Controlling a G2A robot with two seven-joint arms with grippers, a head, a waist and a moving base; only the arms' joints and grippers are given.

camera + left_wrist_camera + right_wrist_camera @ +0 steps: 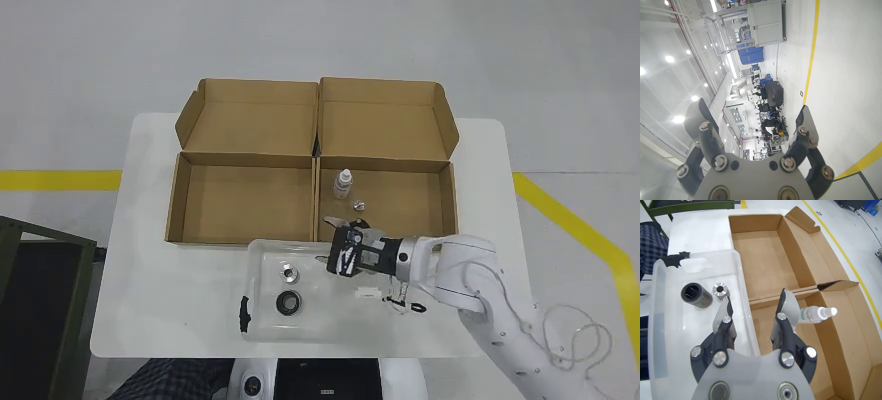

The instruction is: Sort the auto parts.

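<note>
Right end effector (755, 299) open and empty above clear bin (696, 255) wall. Silver bushing (721, 291) upright inside, just ahead of bin-side finger, dark bearing (696, 295) beside it. Left end effector (753, 106) open, aimed elsewhere.

boxes (245, 205): brown
bin (659, 313): clear
bottle (817, 312): white top
big part (696, 295): dark grey
small part (721, 291): shiny silver
table (140, 280): white
</note>
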